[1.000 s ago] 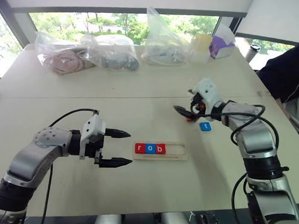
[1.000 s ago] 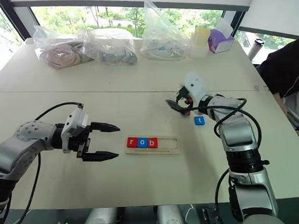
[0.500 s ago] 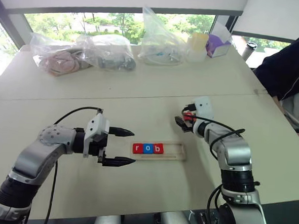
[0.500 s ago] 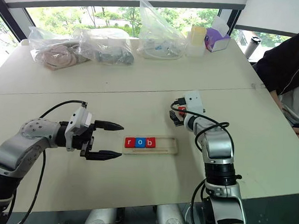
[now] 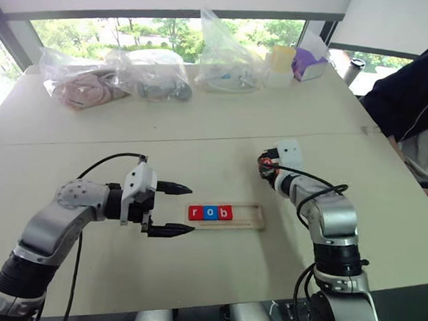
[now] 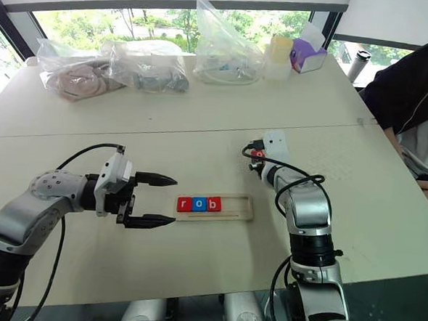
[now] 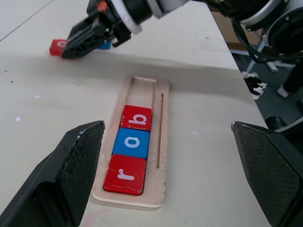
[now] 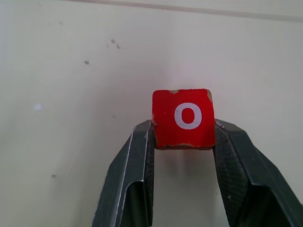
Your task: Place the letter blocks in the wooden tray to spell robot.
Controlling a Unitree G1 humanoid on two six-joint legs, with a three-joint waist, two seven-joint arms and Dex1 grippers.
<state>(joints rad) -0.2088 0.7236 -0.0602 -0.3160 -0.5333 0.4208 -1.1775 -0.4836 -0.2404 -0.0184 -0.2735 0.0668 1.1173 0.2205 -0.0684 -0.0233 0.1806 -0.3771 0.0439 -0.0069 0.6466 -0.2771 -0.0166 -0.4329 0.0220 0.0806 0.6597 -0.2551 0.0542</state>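
the right gripper is clamped on the red o tile at its two side edges, a light, stiff, smooth-faced piece, while the left gripper, jaws apart, hovers beside the wooden tray.

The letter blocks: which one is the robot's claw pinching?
The red o block. The right gripper is shut on its two sides, out on the table. The red r, blue o and red b lie in the wooden tray.
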